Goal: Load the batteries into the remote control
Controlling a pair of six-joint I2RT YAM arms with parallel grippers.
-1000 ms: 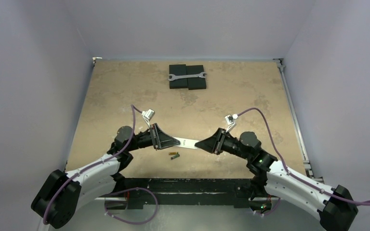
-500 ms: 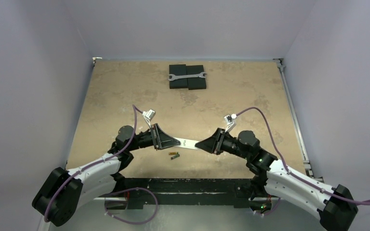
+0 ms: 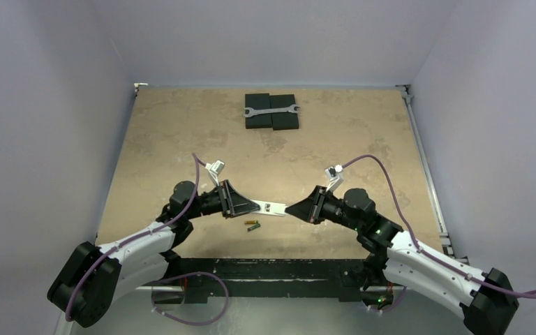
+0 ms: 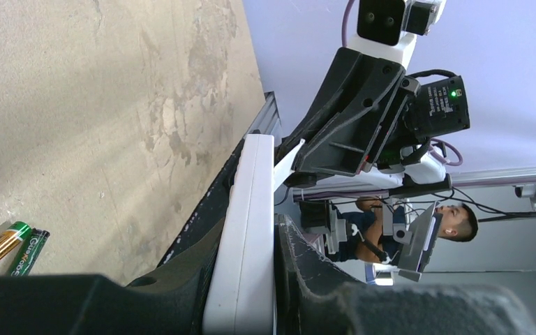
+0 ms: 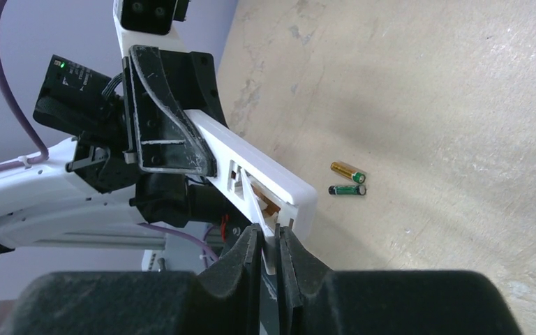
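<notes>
Left jaws clamp the remote control (image 4: pixel 250 209), right jaws pinch its white cover (image 5: pixel 271 255); batteries (image 5: pixel 347 171) lie loose nearby.

- top cam: fixed, high up behind both arm bases, looks down + fwd over the whole table (image 3: pixel 181 139). Widest and farthest view.
- L wrist cam: rolled sideways, v close. Sights along its own fingers (image 4: pixel 321 293) & the remote control (image 4: pixel 251 209) toward the right arm (image 4: pixel 363 105), w/ lab bg beyond the table edge.
- R wrist cam: also rolled, close. Looks the opposite way past its fingers (image 5: pixel 237 262) at the left arm (image 5: pixel 56 202).
- overlap: all 3 catch the remote control + batteries (image 3: pixel 252 225) on the tabletop. Each wrist cam sees the other arm, top cam gets both.
</notes>
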